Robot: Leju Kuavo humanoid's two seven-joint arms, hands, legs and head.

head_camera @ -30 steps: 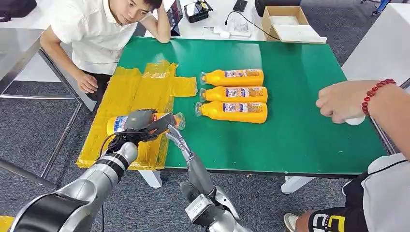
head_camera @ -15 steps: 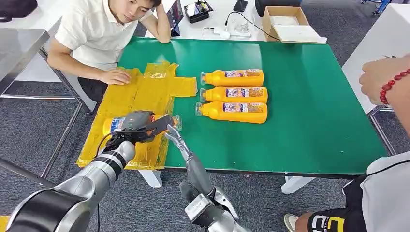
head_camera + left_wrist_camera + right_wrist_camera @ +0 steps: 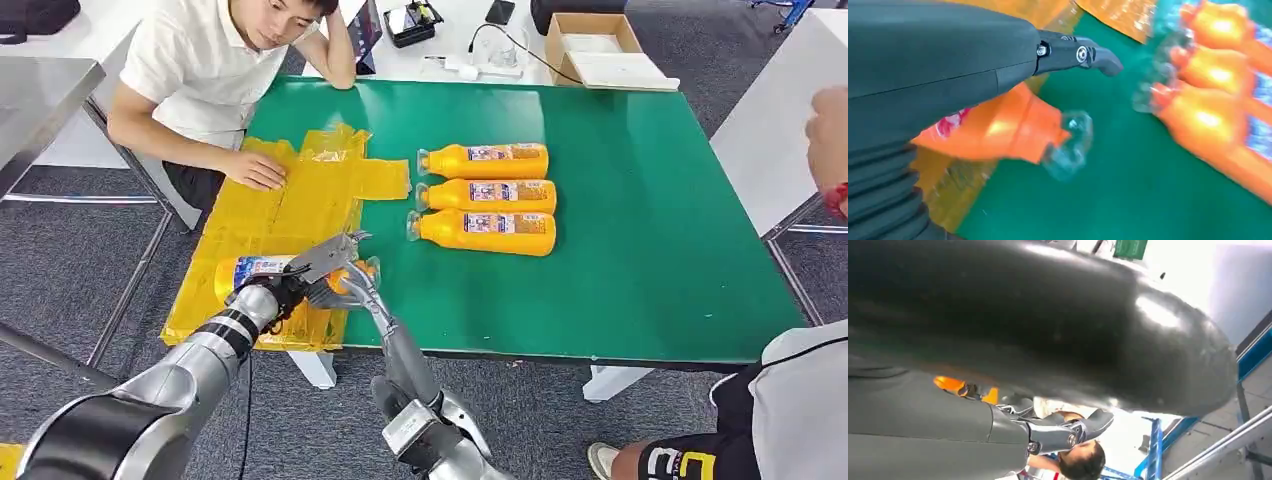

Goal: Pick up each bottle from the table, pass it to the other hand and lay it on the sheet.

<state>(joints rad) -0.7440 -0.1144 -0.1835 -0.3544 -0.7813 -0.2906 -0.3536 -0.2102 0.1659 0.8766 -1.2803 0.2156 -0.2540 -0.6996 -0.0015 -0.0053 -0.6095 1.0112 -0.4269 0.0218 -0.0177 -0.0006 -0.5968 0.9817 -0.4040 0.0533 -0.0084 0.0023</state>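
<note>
An orange bottle (image 3: 248,268) with a clear cap lies on its side at the near edge of the yellow sheet (image 3: 290,205). My left hand (image 3: 305,268) hovers just over its neck end with the fingers lifted and spread; in the left wrist view the bottle (image 3: 1008,127) lies below the outstretched fingers (image 3: 1083,54), apart from them. My right hand (image 3: 372,295) reaches up from below with straight fingers beside the bottle's cap, holding nothing. Three more orange bottles (image 3: 488,195) lie side by side on the green table (image 3: 640,230).
A seated person rests a hand (image 3: 256,170) on the sheet's far left part. Another person (image 3: 800,400) stands at the right, with a hand raised near the table's right edge. A cardboard box (image 3: 600,45) and small items sit behind the table.
My left hand's fingers have come off the bottle, which now lies on the sheet. The seated person's hand has settled on the sheet; the other person's hand has drawn back to the right.
</note>
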